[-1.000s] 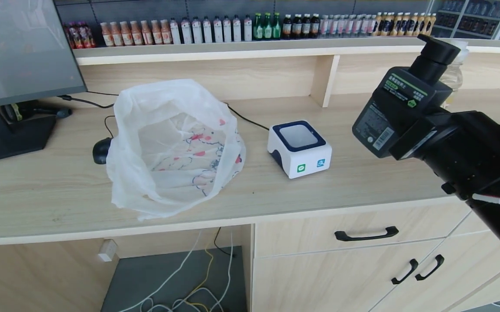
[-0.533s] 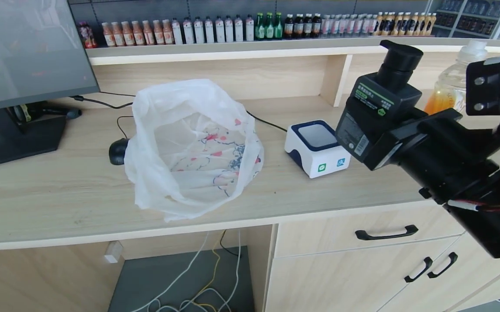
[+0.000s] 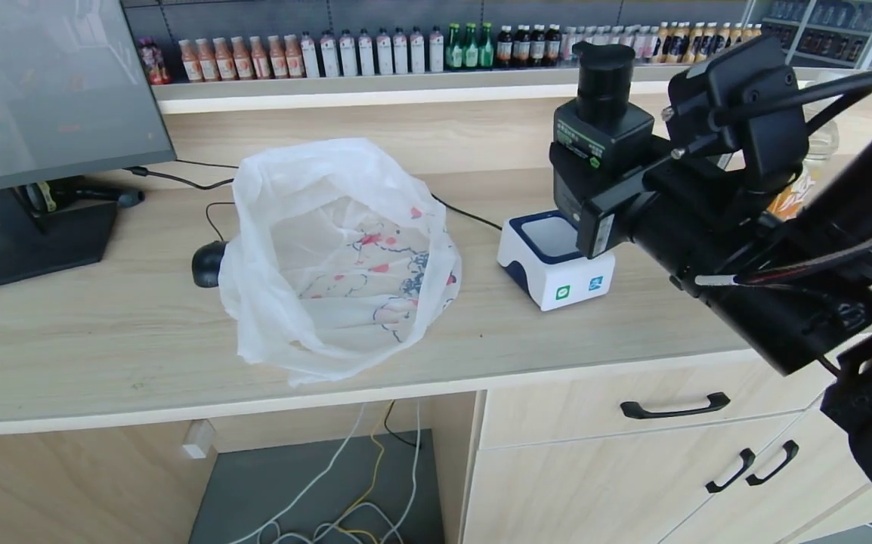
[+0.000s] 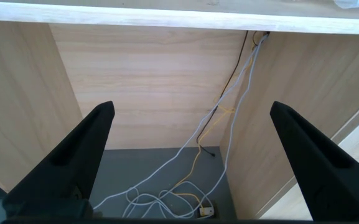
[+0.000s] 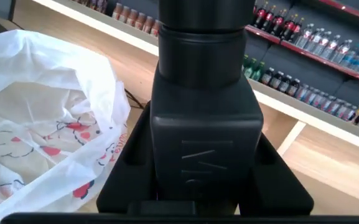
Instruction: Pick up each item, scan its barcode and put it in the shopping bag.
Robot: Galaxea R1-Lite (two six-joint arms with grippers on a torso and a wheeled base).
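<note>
A black pump bottle [image 3: 601, 132] with a green-and-white label hangs upright just above the white and blue barcode scanner [image 3: 553, 261], with my right gripper [image 3: 608, 198] shut on its body. The same bottle [image 5: 201, 124] stands close up in the right wrist view, my right gripper [image 5: 201, 180] clamped round it. The white shopping bag [image 3: 338, 253] stands open on the counter left of the scanner, and the shopping bag [image 5: 48, 124] lies past the bottle in the right wrist view. My left gripper [image 4: 191, 155] is open under the counter, facing loose cables.
A monitor [image 3: 43, 83] stands at the counter's far left, a black mouse [image 3: 208, 263] beside the bag. An orange-liquid bottle [image 3: 802, 177] stands behind my right arm. A raised shelf [image 3: 375, 83] backs the counter, drinks lined up behind it. Drawers [image 3: 670, 408] sit below at right.
My right gripper has carried the black bottle leftward and turned it upright, bringing it over the scanner. The head camera shifted a little at first. The bag and scanner stayed put.
</note>
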